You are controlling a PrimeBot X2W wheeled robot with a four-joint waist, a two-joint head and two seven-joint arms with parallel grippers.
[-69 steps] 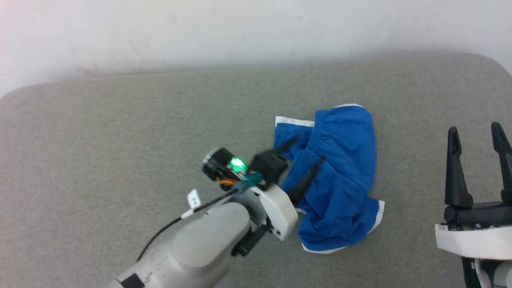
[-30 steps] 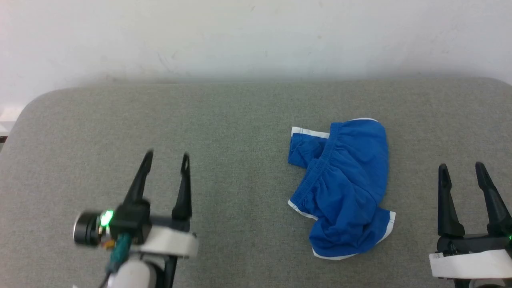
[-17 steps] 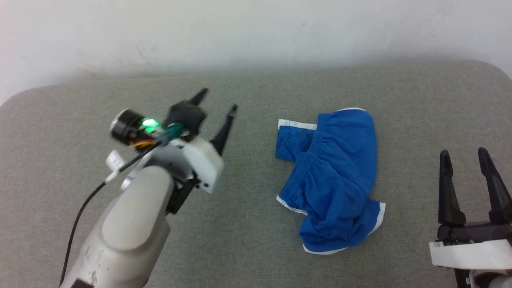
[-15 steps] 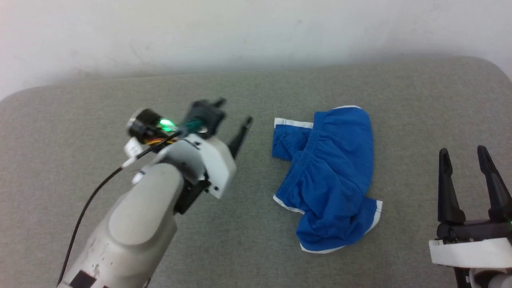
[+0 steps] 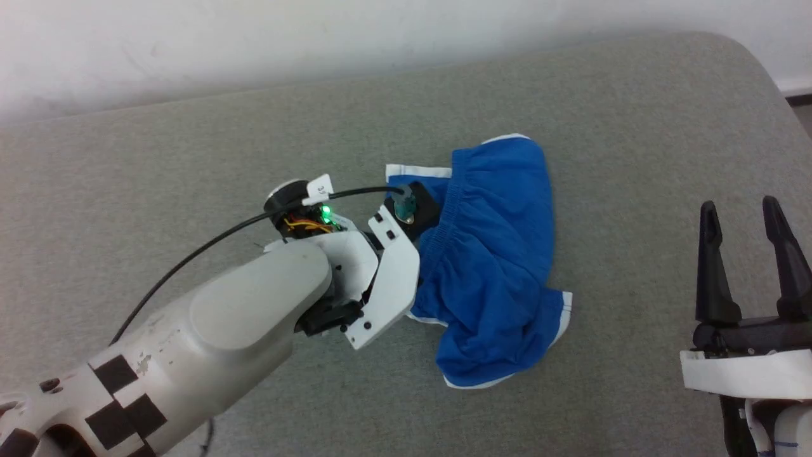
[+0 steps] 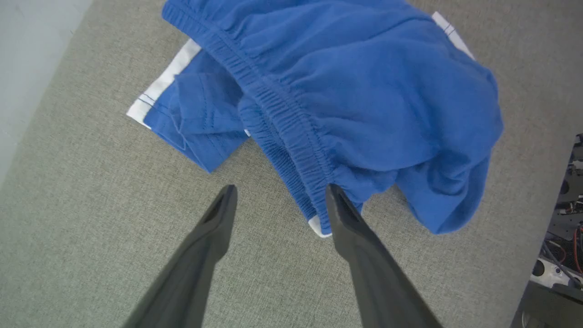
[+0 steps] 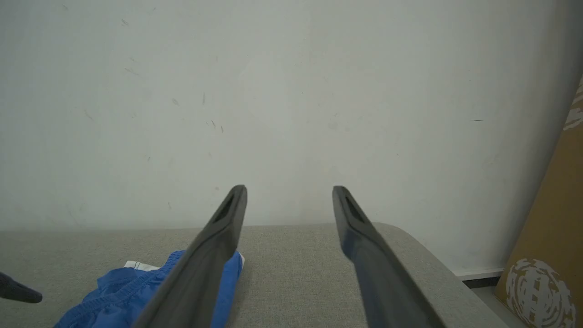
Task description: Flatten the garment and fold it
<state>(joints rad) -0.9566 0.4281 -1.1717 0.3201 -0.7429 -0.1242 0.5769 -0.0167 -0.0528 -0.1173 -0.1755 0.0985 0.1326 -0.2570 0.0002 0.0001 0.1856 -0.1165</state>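
Garment (image 5: 501, 254) lies crumpled on the grey padded surface (image 5: 190, 146), bunched up, not flat. The gathered waistband is on top and runs diagonally. White-trimmed hem corners stick out at the garment's far-left and near-right ends.

Left gripper (image 6: 280, 189) is at the garment's left edge, aimed down at it, fingers spread wide, nothing pinched. In the left wrist view one fingertip (image 6: 339, 202) overlaps the blue cloth at the near end of the waistband. The other is over bare surface just beside the garment. Actual contact with the cloth: cannot tell. A black cable (image 5: 209, 235) loops off the left wrist.

Right gripper (image 5: 739, 204) is well apart from the garment, on its right side, with fingers spread and empty, pointing toward the wall (image 7: 291, 91). Brown cardboard (image 7: 546, 255) stands off the surface's edge, far right of the garment.
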